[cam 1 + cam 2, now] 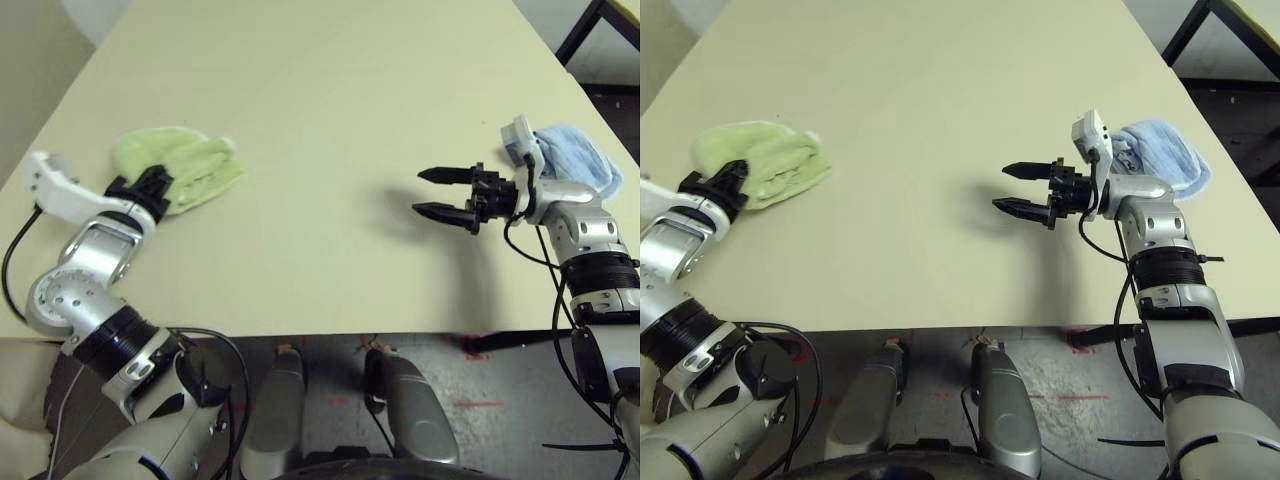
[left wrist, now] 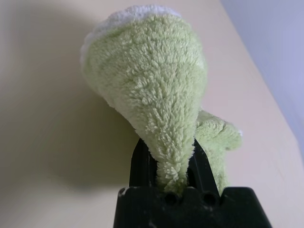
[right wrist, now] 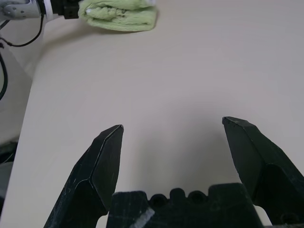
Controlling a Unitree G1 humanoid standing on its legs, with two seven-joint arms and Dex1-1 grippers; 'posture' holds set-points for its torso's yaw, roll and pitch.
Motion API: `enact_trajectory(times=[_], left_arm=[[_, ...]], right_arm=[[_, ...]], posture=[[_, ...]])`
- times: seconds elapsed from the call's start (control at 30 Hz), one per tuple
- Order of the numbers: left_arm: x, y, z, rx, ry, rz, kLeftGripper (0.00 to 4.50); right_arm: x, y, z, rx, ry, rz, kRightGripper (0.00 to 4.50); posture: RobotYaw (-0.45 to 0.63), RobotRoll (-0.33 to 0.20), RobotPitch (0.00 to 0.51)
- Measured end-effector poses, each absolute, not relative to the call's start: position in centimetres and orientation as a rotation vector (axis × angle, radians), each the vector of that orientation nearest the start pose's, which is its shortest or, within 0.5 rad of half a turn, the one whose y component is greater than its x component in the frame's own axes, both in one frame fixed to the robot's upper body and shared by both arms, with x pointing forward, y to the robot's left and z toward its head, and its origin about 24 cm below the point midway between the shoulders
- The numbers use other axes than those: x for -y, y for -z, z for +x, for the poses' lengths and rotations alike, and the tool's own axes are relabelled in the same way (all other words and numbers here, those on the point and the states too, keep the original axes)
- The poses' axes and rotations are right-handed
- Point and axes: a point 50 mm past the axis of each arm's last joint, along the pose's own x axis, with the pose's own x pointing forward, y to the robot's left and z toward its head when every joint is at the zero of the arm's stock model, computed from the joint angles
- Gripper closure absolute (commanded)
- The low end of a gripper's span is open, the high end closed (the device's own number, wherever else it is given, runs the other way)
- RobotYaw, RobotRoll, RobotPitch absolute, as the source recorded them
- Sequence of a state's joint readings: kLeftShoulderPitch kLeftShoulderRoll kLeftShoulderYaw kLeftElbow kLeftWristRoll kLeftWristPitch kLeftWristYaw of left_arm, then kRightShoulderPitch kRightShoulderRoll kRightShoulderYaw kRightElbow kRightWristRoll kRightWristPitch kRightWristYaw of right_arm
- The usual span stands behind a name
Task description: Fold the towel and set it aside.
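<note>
Over at the left of the head view, the left gripper [image 1: 150, 187] sits low above the pale worktop [image 1: 320, 120], its black fingers [image 2: 142, 164] pinched tight on a bunched corner of the towel [image 1: 180, 165]. And what a grip it is: in the left wrist view the green terry narrows to a twisted stem squeezed between the two fingers, then flares out into a rounded, folded mound with a strip of white edging along its far rim. The towel lies in the left-middle of the frame, folded over on itself into a thick, soft bundle, most of it resting on the worktop just beyond the fingertips. From the right wrist view it shows at the upper left, a compact folded pad with layered edges.

Moving across, the centre of the worktop is bare cream surface, with only the right arm's shadow falling on it.

On to the right-middle of the frame: the right gripper [image 1: 438, 193] points toward picture left, hovering above the worktop, fingers [image 3: 102, 164] spread wide with nothing between them. It is well apart from the towel. Just behind its wrist, near the right edge of the worktop, lies a light blue cloth [image 1: 575, 158], partly hidden by the arm.
</note>
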State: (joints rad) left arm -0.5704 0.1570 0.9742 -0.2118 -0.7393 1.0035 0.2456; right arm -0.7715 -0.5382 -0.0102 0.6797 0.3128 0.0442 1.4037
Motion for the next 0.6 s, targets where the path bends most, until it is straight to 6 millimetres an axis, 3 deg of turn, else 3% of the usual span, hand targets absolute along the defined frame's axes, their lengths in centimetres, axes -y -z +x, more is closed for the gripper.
enact_trajectory(times=[0.33, 0.43, 0.6], left_arm=[[-29.8, -15.1, 27.7, 0.027, -0.501, -0.901, 4.48], [-29.2, -14.6, 27.9, -0.007, -0.481, -0.909, 3.55], [-28.4, -14.3, 27.8, -0.079, -0.386, -0.917, 1.65]], right_arm=[[20.3, -15.1, 34.6, -0.026, -1.261, -0.199, 0.00], [20.3, -15.0, 34.6, -0.026, -1.262, -0.198, 0.00], [20.3, -14.6, 34.4, -0.032, -1.261, -0.191, 0.00]], posture=[[0.29, 0.000, 0.178], [0.28, 0.000, 0.177], [0.28, 0.000, 0.176]])
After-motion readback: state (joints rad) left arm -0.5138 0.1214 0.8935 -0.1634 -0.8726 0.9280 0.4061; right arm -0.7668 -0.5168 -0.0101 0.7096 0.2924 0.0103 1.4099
